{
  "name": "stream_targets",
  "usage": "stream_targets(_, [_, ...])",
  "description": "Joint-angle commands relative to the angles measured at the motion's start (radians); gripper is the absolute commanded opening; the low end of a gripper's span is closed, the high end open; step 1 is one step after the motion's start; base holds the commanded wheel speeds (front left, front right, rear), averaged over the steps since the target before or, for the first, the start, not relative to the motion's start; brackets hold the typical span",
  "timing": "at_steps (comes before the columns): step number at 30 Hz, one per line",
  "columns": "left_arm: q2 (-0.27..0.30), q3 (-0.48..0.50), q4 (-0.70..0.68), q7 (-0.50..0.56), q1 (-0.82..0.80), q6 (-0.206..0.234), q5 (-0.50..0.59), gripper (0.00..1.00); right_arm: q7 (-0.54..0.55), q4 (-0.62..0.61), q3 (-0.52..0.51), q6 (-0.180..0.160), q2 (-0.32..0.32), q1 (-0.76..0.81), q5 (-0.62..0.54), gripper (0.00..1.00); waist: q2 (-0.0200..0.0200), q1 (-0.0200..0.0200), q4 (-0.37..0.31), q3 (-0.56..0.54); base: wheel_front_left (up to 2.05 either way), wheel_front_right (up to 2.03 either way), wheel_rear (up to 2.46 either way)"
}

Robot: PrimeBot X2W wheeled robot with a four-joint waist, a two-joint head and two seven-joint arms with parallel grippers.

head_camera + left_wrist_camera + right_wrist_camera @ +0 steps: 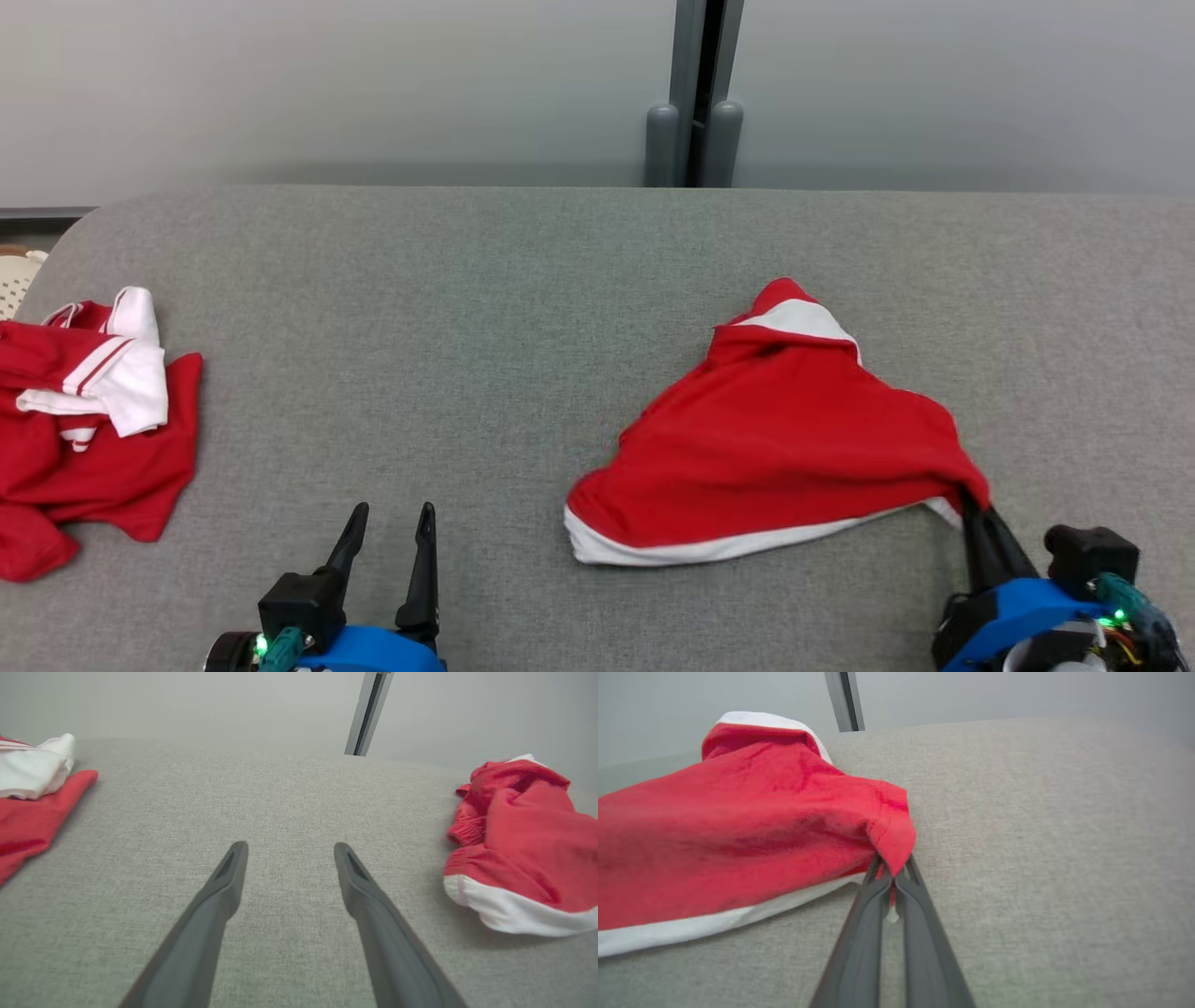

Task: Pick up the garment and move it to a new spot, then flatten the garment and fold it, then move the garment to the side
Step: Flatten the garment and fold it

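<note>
Your garment (775, 439) is a red piece with white trim, bunched into a rough triangle on the grey fabric-covered desk (467, 308). In the head view it sits at about 4 o'clock from the middle of the desk. A white band runs along its near hem, and a white patch shows at its far peak, which points to 12 o'clock. Most of it rests on the desk, and its near right corner is pulled out toward 5 o'clock.

At 9 o'clock, well apart from it, you have a second heap of red and white clothing (84, 429) lying crumpled at the desk's left edge. A grey post (695, 93) stands behind the desk at 12 o'clock against the pale wall. Bare desk lies between the two heaps.

Your right end effector (971, 509) comes in from 5 o'clock, its fingers clenched on that drawn-out corner, with red cloth draped over the tips. Your left end effector (392, 518) sits at 7 o'clock, fingers spread apart and released over bare desk, pointing to 12 o'clock and holding nothing.
</note>
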Motion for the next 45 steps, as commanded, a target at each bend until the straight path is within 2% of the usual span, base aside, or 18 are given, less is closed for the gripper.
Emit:
stream_targets(1, [0.000,-0.002,0.000,-0.003,0.002,-0.004,-0.002,1.00,0.000,-0.009,-0.031,0.000,-0.009,0.011,-0.017,0.00,0.0000,0.0000,-0.008,-0.006,0.00,0.00,0.00])
stream_targets(2, [0.000,-0.006,0.000,-0.003,0.004,-0.003,-0.004,1.00,0.000,-0.009,-0.048,0.000,-0.009,0.014,-0.030,0.00,0.0000,0.0000,-0.011,-0.007,0.00,0.00,0.00])
stream_targets(3, [0.000,-0.011,0.001,-0.003,0.007,-0.003,-0.006,1.00,0.000,-0.009,-0.065,0.000,-0.009,0.016,-0.043,0.38,0.0000,0.0000,-0.014,-0.008,0.00,0.00,0.00])
stream_targets(4, [0.000,-0.015,0.002,-0.003,0.009,-0.004,-0.006,1.00,0.000,-0.011,-0.077,0.000,-0.009,0.017,-0.055,1.00,0.0000,0.0000,-0.017,-0.009,0.00,0.00,0.00])
stream_targets(9, [0.000,-0.027,0.006,-0.003,0.012,-0.004,-0.005,1.00,0.000,-0.100,-0.093,0.000,-0.005,0.007,-0.091,1.00,0.0000,0.0000,-0.031,-0.012,0.00,0.00,0.00])
stream_targets(14, [-0.001,-0.030,0.002,-0.003,0.016,-0.002,0.004,1.00,0.000,-0.266,-0.026,0.000,-0.002,0.060,-0.062,1.00,0.0000,0.0000,-0.036,-0.026,0.00,0.00,0.00])
stream_targets(20, [-0.001,-0.032,0.004,-0.003,0.031,-0.003,0.009,1.00,0.000,-0.215,0.038,0.000,-0.002,0.107,-0.043,1.00,0.0000,0.0000,-0.037,-0.052,0.00,0.00,0.00])
stream_targets(28, [-0.001,-0.061,-0.014,-0.003,0.028,-0.015,-0.013,1.00,0.000,-0.191,0.061,0.000,-0.003,0.109,-0.034,1.00,0.0000,0.0000,-0.048,-0.053,0.00,0.00,0.00])
stream_targets(33, [-0.001,-0.154,0.027,-0.003,0.002,-0.033,-0.063,1.00,0.000,-0.185,0.075,0.000,-0.003,0.096,-0.033,1.00,0.0000,0.0000,-0.059,-0.031,0.00,0.00,0.00])
stream_targets(36, [0.000,-0.251,0.056,-0.003,-0.024,-0.034,-0.120,1.00,0.000,-0.183,0.087,0.000,-0.003,0.083,-0.030,1.00,0.0000,0.0000,-0.072,-0.014,0.00,0.00,0.00])
stream_targets(40, [0.036,-0.356,0.085,-0.003,-0.055,-0.031,-0.191,1.00,0.000,-0.183,0.095,0.000,-0.002,0.069,-0.032,1.00,0.0000,0.0000,-0.090,0.009,0.00,0.00,0.00])
stream_targets(45, [0.060,-0.404,0.104,-0.003,-0.092,-0.031,-0.233,1.00,0.000,-0.187,0.089,0.000,-0.003,0.059,-0.036,1.00,0.0000,0.0000,-0.105,0.038,0.00,0.00,0.00])
